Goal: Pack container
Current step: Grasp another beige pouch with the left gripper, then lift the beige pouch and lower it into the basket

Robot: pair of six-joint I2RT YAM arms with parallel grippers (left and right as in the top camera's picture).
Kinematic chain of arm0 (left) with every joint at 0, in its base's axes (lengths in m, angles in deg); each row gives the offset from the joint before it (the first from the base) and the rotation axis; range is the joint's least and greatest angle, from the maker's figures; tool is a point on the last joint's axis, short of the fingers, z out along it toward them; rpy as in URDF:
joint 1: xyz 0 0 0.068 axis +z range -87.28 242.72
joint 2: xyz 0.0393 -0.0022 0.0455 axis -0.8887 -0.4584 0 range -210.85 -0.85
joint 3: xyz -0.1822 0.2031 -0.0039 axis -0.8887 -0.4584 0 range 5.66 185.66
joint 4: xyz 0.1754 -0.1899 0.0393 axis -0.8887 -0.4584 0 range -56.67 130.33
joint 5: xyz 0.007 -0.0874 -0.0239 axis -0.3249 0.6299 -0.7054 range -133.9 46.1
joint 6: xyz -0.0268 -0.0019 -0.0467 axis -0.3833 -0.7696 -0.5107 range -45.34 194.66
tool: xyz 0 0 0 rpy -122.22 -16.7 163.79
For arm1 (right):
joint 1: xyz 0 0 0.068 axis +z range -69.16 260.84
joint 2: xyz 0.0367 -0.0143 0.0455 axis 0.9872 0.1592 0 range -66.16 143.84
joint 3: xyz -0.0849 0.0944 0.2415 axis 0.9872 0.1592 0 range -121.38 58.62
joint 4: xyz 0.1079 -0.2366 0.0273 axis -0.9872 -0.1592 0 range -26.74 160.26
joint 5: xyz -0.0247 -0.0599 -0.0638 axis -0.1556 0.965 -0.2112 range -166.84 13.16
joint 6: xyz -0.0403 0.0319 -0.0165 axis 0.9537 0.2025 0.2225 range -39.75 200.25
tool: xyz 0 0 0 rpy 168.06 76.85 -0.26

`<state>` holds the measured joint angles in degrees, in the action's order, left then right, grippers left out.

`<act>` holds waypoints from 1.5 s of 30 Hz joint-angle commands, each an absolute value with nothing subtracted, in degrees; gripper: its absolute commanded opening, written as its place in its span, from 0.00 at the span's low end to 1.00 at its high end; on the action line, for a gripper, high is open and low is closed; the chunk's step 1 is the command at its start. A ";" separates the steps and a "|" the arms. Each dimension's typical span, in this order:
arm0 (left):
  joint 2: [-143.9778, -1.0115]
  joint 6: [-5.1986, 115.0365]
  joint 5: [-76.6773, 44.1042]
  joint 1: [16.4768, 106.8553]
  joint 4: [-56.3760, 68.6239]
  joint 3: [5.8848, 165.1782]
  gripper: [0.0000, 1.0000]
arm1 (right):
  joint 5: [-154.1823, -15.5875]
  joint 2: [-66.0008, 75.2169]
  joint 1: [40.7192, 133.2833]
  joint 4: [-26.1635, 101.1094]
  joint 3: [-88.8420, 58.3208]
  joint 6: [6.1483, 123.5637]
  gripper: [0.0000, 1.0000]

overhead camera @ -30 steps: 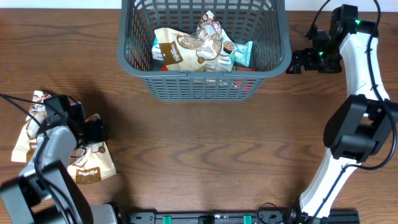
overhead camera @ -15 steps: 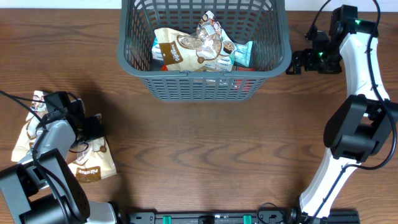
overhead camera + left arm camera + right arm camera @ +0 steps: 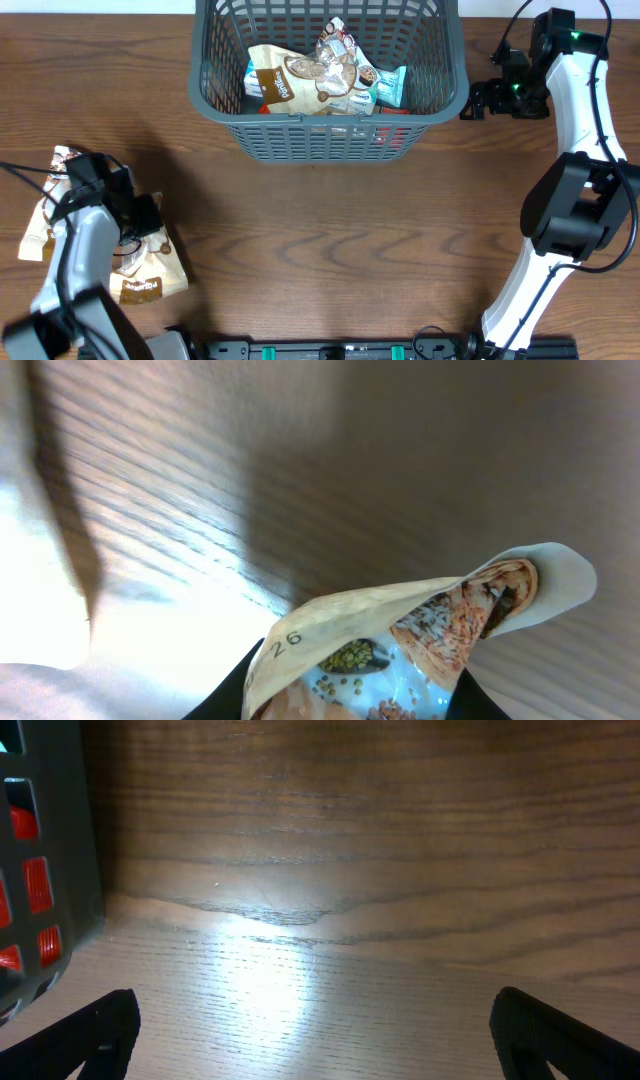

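Note:
The container (image 3: 330, 120), a dark grey slotted basket, stands at the back middle of the table with several snack packets inside. My left gripper (image 3: 143, 214) is at the far left, over a beige snack packet (image 3: 148, 262). In the left wrist view its jaws (image 3: 350, 695) are shut on the crumpled top of that packet (image 3: 400, 645), which fills the gap between the black fingers (image 3: 232, 688). My right gripper (image 3: 472, 100) hovers just right of the basket, open and empty. The right wrist view has its fingertips (image 3: 95, 1025) far apart over bare wood, with the basket wall (image 3: 50, 850) at the left edge.
Another beige packet (image 3: 42, 218) lies at the left table edge beside the left arm. Red packaging shows through the basket slots (image 3: 35, 885). Brown wood table (image 3: 340, 240) stretches between basket and front edge.
The left jaws have closed from wide open onto the packet's top. The left arm has shifted slightly. The right arm has not moved.

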<state>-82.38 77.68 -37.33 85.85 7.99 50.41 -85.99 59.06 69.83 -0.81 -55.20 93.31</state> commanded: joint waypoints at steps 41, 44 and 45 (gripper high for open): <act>-107.02 116.48 -27.41 40.76 19.07 112.81 0.06 | -85.86 59.48 70.38 -2.89 -55.01 93.60 0.99; -108.29 119.98 -27.39 40.76 11.40 112.77 0.06 | -85.86 59.48 70.38 -2.56 -55.01 93.60 0.99; -108.77 121.48 -27.39 40.76 8.60 112.77 0.06 | -85.86 59.48 70.38 -2.45 -55.01 93.60 0.99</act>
<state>-109.23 114.56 -28.15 40.74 11.64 111.89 -85.97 59.06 69.83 -2.58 -55.20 93.29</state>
